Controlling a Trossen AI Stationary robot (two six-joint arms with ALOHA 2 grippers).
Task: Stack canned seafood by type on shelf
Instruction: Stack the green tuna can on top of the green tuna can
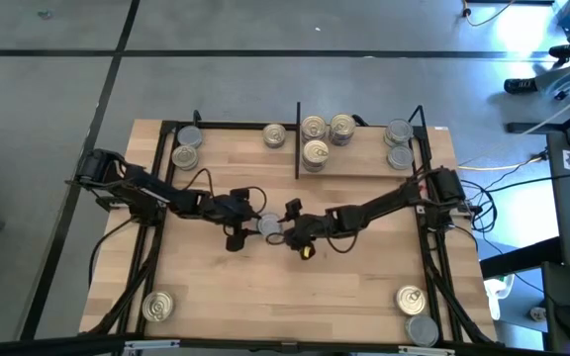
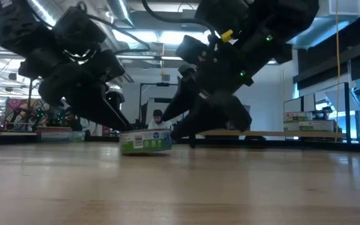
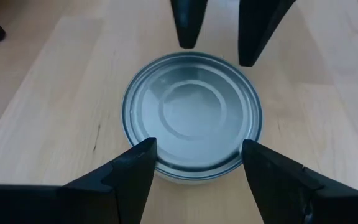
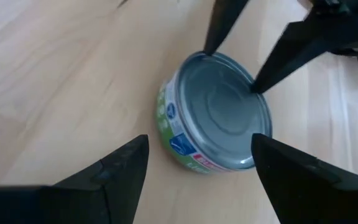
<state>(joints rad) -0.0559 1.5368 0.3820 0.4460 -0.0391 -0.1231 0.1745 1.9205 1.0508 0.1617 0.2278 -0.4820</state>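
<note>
Beyond the table we saw a lab room with a grey floor, cables and shelving; nobody near the arms. Tabletop (image 1: 265,297) was light wood, mid area bare except one tin. Shelf (image 1: 364,168) ran along the far edge, its black divider (image 1: 297,138) with gold-lid and grey-lid tins (image 1: 315,129) on both sides; stray tins (image 1: 158,307) sat at both near corners. Both arms met at table centre over a single grey-lid tin (image 1: 266,225), lying flat, lid up, green label round its side. Left gripper (image 3: 194,163) came at it from the left, right gripper (image 4: 197,163) from the right, fingers of each spread and straddling the tin's rim from opposite sides, neither pinching it. We judged the left gripper nearer; only one could take it, and the shelf lay straight beyond.
</note>
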